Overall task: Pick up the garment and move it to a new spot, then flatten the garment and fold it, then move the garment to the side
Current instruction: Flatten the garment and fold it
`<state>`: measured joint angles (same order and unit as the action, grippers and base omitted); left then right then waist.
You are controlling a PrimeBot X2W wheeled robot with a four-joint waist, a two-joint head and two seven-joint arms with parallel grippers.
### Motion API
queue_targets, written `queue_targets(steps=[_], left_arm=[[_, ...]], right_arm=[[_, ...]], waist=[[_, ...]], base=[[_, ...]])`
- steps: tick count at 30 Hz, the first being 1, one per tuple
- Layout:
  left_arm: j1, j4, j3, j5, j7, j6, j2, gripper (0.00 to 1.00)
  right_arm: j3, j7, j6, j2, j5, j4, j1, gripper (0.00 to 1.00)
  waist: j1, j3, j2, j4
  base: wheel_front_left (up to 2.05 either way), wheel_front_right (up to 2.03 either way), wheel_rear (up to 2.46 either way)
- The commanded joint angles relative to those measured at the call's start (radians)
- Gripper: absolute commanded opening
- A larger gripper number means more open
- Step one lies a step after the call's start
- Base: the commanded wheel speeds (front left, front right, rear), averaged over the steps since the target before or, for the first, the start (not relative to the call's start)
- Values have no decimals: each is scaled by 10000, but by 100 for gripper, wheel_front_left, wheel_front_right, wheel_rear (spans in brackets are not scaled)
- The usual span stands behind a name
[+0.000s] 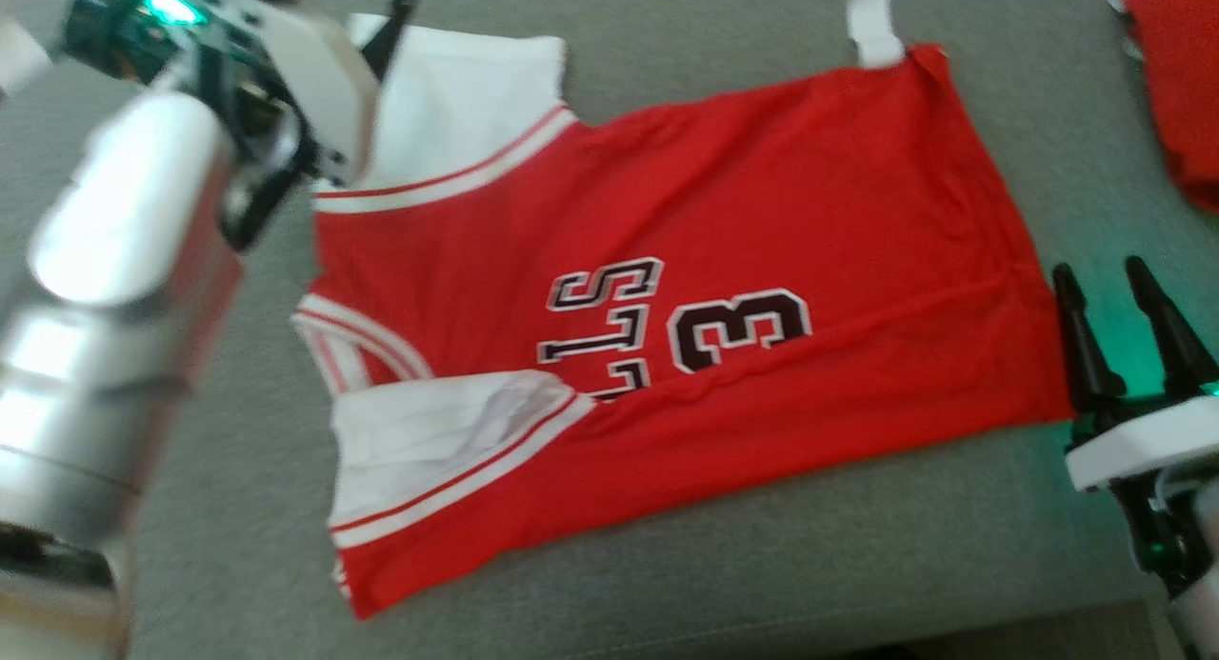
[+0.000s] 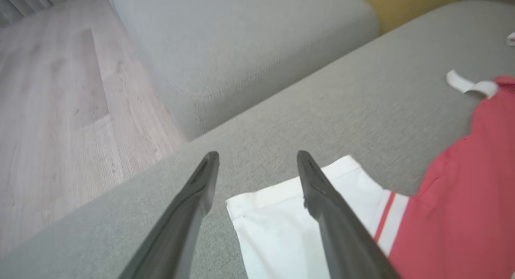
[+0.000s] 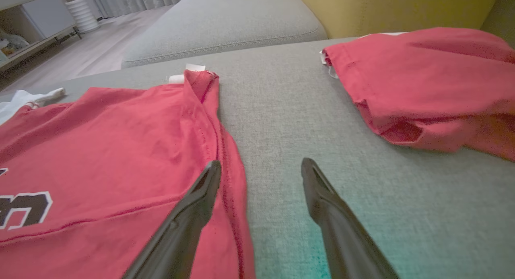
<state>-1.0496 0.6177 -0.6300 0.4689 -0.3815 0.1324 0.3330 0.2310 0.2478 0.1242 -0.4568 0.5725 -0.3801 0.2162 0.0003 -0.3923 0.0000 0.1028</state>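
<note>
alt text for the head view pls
A red jersey with white sleeves lies spread on a grey cushion. The open left gripper is at its upper-left sleeve, the open right gripper at its right hem; another red garment lies upper right.

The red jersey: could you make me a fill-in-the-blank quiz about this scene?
The jersey lies on a cushion coloured ____.
The left gripper and the right gripper both stand ____.
The digit showing on the jersey is ____.
A second red garment lies toward the robot's ____ side.
Missing words: grey; open; 3; right.
</note>
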Motion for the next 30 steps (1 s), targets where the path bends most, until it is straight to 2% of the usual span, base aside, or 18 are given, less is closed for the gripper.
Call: queue_targets(steps=[1, 9, 16, 17, 18, 19, 26, 30], left_arm=[[-574, -74, 224, 111, -162, -22, 543, 100], [-1314, 1850, -296, 649, -1157, -19, 1370, 100], [-1405, 2368, -606, 834, -907, -19, 1661, 100], [-1409, 2408, -660, 895, -900, -18, 1660, 82], [-1394, 2404, -748, 988, -901, -18, 1643, 31], [-1358, 2380, -842, 1128, -937, -18, 1621, 0], [-1479, 2068, -1412, 1545, -357, -18, 1737, 0], [-1673, 1881, -1771, 1641, 55, -18, 1745, 0]], right_arm=[[158, 91, 65, -173, -69, 265, -14, 100], [255, 117, 65, 159, -56, 233, 180, 100], [238, 132, 65, 293, -62, 134, 217, 100], [230, 133, 65, 299, -64, 124, 228, 100], [219, 134, 65, 304, -70, 116, 239, 100], [209, 135, 65, 307, -80, 117, 246, 100], [95, 137, 65, 94, -247, 255, 417, 100], [321, -149, 65, -120, -469, 578, 1139, 100]], waist=[[-3, -481, 0, 547], [-3, -920, 0, 1250], [-3, -1027, 0, 1455], [-3, -1035, 0, 1466], [-3, -1036, 0, 1475], [-3, -1025, 0, 1482], [-3, -793, 0, 1349], [-3, -606, 0, 1187]], base=[[0, 0, 0], [0, 0, 0], [0, 0, 0], [0, 0, 0], [0, 0, 0], [0, 0, 0], [0, 0, 0], [0, 0, 0]])
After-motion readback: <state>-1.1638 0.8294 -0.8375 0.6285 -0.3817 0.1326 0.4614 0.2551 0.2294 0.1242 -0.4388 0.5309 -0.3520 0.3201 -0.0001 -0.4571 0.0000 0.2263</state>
